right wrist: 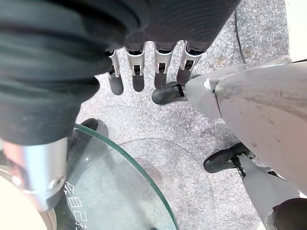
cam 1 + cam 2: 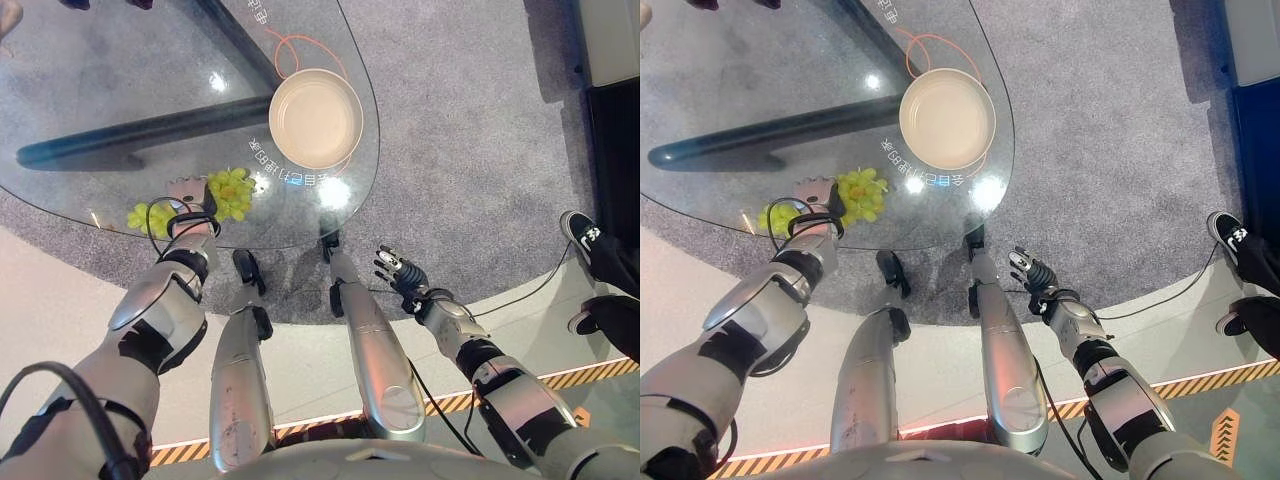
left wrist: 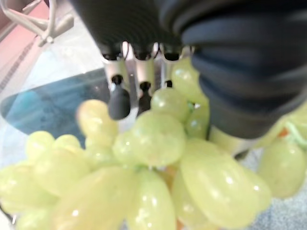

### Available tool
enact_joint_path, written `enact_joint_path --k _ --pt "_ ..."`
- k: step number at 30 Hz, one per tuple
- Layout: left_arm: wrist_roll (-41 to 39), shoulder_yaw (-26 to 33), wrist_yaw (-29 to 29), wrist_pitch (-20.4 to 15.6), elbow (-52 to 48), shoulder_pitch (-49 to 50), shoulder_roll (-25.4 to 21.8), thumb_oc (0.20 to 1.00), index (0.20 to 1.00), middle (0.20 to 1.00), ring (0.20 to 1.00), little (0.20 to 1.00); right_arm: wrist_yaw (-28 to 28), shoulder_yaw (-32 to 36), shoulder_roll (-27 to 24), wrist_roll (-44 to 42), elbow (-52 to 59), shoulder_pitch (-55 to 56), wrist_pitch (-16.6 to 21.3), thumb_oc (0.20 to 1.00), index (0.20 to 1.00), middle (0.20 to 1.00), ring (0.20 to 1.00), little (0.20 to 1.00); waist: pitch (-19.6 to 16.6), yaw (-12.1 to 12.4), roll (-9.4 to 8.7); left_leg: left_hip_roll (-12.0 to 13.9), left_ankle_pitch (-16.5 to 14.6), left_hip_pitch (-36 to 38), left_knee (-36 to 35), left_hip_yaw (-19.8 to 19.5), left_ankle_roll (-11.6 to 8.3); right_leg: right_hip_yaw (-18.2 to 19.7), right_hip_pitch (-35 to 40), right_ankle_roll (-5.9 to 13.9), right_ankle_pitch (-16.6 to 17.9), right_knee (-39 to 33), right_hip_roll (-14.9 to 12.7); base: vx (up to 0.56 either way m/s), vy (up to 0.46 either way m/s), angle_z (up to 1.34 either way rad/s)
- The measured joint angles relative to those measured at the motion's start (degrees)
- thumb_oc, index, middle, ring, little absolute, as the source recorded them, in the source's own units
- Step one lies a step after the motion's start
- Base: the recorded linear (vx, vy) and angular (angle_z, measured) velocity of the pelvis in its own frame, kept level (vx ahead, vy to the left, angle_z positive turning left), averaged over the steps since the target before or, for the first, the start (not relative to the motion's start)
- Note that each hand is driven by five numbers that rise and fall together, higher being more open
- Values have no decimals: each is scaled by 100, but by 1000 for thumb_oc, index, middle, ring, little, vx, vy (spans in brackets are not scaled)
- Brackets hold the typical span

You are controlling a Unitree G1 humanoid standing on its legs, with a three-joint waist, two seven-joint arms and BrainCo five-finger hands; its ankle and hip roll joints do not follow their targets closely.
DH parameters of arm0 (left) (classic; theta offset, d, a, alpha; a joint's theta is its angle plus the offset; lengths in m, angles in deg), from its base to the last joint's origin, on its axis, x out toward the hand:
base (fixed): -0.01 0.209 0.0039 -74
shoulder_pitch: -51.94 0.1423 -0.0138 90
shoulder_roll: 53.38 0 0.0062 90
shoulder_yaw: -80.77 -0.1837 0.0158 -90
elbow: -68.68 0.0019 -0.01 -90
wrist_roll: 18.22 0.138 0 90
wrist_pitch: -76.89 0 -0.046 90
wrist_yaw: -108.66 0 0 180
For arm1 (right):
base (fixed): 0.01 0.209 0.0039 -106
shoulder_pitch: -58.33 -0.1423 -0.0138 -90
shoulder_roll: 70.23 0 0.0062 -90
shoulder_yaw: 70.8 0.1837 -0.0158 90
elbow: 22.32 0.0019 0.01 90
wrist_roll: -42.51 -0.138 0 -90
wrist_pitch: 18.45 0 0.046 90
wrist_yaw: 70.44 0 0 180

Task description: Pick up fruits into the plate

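L hand (image 2: 189,203) sits on the green grapes (image 2: 232,191) at table's (image 2: 60,120) 7 o'clock edge; grip state: can't tell. Plate (image 2: 316,117) empty, ~2 o'clock from the bunch. Wrap the whole bunch, lift straight. R hand (image 2: 398,270) off-table, fingers relaxed.

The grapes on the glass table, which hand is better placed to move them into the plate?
Left. The left hand is already at the green grapes on the glass table, fingers over the bunch. The right hand hangs off the table over the carpet, holding nothing. The plate is empty.
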Motion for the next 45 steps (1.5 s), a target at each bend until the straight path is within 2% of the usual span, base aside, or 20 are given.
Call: enact_joint_path --k 4,8,13,16,22,27,30,35,40,45 --pt "-17 2 7 -32 6 9 -2 200 200 200 200 200 -2 2 39 0 -1 -3 37 1000 1000 1000 1000 1000 0 5 0 0 19 23 4 -6 27 -1 10 -14 10 45 -3 0 0 0" --pt "-256 18 75 -270 73 122 2 200 200 200 200 200 -6 1 132 2 -4 4 38 1000 1000 1000 1000 1000 0 -2 -1 -1 12 255 -26 -13 25 -1 231 -18 10 57 -4 14 19 0" --pt "-943 74 94 -823 69 304 -5 200 200 200 200 200 -8 2 167 8 -9 15 39 1000 1000 1000 1000 1000 0 53 -1 -10 12 594 -91 -5 26 17 543 2 -6 36 -11 29 54 -1" --pt "-1359 396 120 -1268 46 485 -20 200 200 200 200 200 -18 7 170 15 -3 65 42 1000 1000 1000 1000 1000 1 87 3 -20 36 978 -266 -5 8 17 890 7 -11 -67 -8 47 54 0" --pt "-2000 784 153 -1859 -163 873 -126 200 200 200 200 200 -75 50 168 23 55 200 44 1000 1000 1000 1000 1000 1 97 19 -51 215 1544 -699 -2 1 -17 1354 0 -5 -267 0 53 47 1" --pt "-2481 996 349 -2153 -973 1271 -312 200 200 200 200 200 -71 207 135 145 431 493 43 1000 1000 1000 1000 1000 -21 145 155 -102 385 2001 -1160 3 7 -45 1686 -27 16 -433 -5 52 58 2" --pt "-2825 1226 579 -2267 -1777 1609 -451 200 200 200 200 200 -47 273 113 243 715 722 28 1000 1000 1000 1000 1000 -57 167 314 -114 440 2260 -1374 -17 12 -116 1891 -31 18 -482 -9 64 50 6" --pt "-3239 1672 1039 -2380 -2862 2228 -432 200 200 200 200 200 -40 303 -123 432 1369 1236 35 1000 1000 1000 1000 1000 -280 280 690 -112 530 2674 -1726 -110 6 -245 2336 -29 22 -775 11 57 1 10" --pt "-3655 1939 1551 -2374 -4127 2979 -471 200 200 200 200 200 -103 286 -403 966 2534 1686 119 1000 1000 1000 1000 1000 -469 378 752 -88 533 3095 -1900 -188 -12 -353 2884 -28 21 -1103 39 87 -37 10" --pt "-4110 2163 2325 -2252 -5134 3647 -522 200 200 200 200 200 -127 369 -520 1624 3218 1896 137 1000 1000 1000 1000 1000 -928 494 730 -51 463 3346 -1902 -282 -47 -469 3259 -21 13 -1264 69 147 -40 10"
